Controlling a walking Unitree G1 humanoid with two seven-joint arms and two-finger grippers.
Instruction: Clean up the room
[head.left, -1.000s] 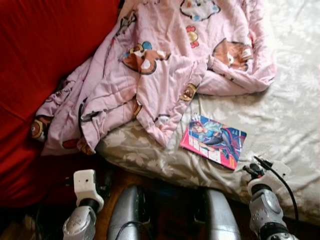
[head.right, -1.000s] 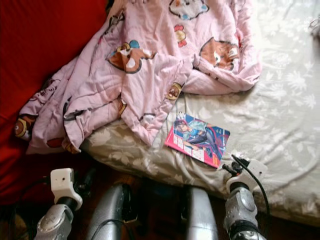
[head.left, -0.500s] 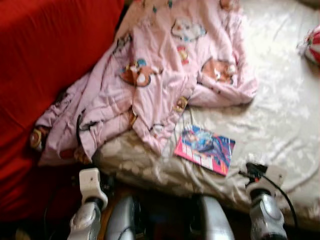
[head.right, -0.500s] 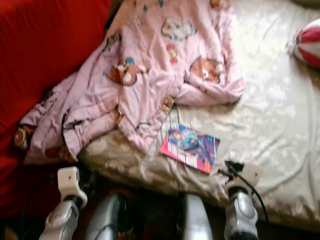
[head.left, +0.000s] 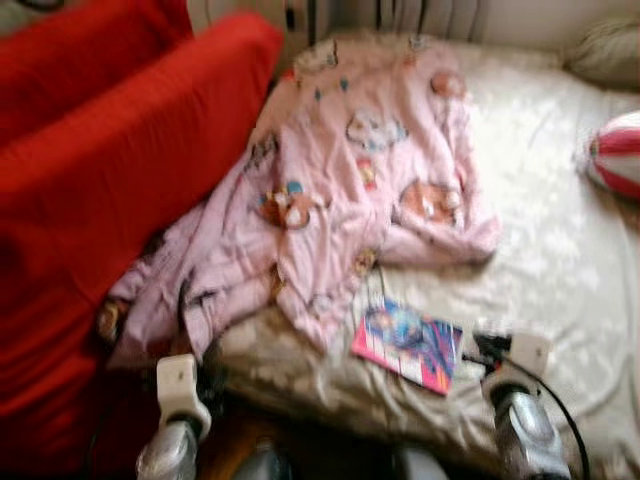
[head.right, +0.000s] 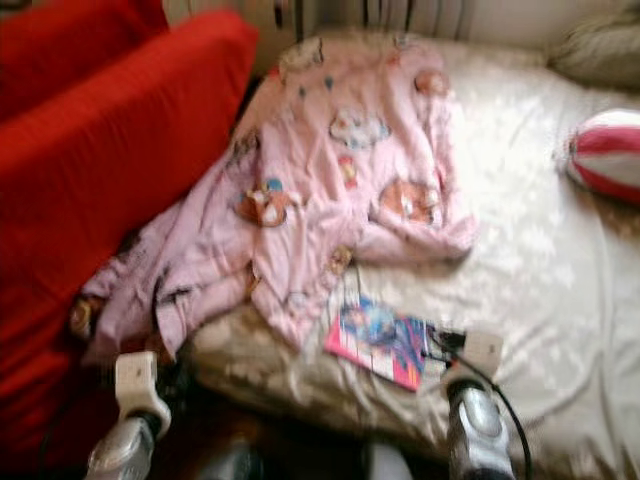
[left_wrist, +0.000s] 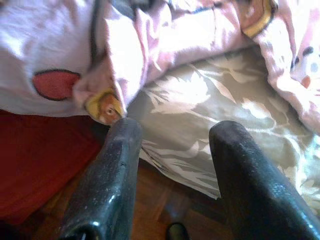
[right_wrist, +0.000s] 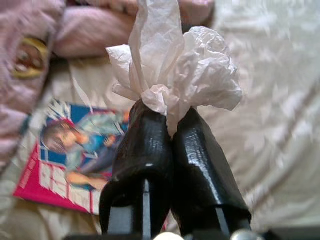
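A red sofa fills nine o'clock. The left gripper, fingers spread and holding nothing, hangs at seven o'clock by the bed edge. A pink blanket covers the centre, a comic book below it. At five o'clock the right gripper pinches crumpled tissue.

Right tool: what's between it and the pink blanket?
The comic book lies on the bedsheet between the right tool, shut on a tissue, and the blanket; left eye view shows it too.
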